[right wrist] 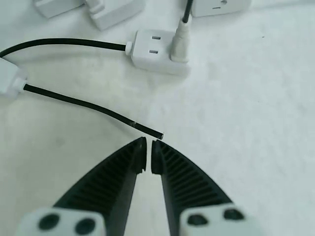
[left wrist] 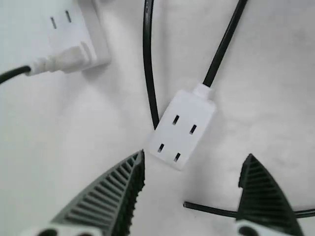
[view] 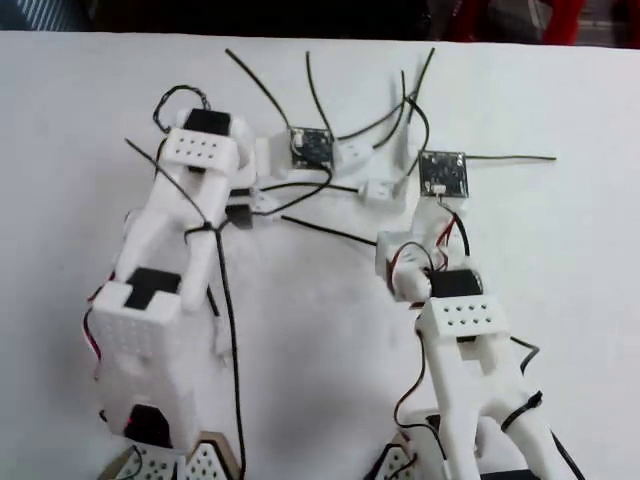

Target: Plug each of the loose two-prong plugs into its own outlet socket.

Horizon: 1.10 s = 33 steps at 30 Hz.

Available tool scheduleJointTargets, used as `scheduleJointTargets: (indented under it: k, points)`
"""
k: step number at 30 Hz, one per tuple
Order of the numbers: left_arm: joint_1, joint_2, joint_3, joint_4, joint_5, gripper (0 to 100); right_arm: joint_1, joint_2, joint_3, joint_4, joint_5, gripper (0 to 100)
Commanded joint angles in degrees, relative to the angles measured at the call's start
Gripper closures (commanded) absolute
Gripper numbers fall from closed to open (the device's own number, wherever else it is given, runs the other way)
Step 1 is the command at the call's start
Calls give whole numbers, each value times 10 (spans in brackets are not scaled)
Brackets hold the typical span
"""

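A white outlet block point(left wrist: 183, 129) with two pairs of slots lies on the table on a black cord, both pairs bare. My left gripper point(left wrist: 195, 156) hangs open just over its near end, one finger point(left wrist: 118, 194) on either side; in the high view the left gripper point(view: 240, 212) sits beside this block point(view: 264, 202). A second white outlet point(left wrist: 74, 29) holds a white plug point(left wrist: 61, 61). My right gripper point(right wrist: 148, 157) is shut on nothing, its tips just short of a bare black cord end point(right wrist: 158, 134). Beyond it a white outlet point(right wrist: 155, 49) carries a white plug point(right wrist: 180, 42).
Two small circuit boards point(view: 311, 148) point(view: 443, 172) on my arms show at the back among several black cords point(view: 330, 235) and white blocks point(right wrist: 115, 10). The white table point(view: 560, 260) is bare at the far right and far left.
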<state>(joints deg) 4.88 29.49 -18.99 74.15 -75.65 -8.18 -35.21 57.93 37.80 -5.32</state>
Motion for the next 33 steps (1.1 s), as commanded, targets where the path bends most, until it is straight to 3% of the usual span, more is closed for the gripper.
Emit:
scheduleJointTargets:
  k: [1,14,21,24,29,33]
  points:
    - [7,28,-55,-4,-30,691,4,-16,-7,-7,-5,981]
    - [7,124,-94,-5,-44,694,5,-16,-7,-7,-3,981]
    - [7,110,-94,15,-44,815,22,-16,-8,-8,-4,981]
    - [6,104,-94,13,-25,775,22,-16,-8,-8,-4,981]
    - [1,95,-156,13,85,648,22,-16,-8,-8,-4,981]
    - [3,115,-190,13,69,642,22,-16,-8,-8,-4,981]
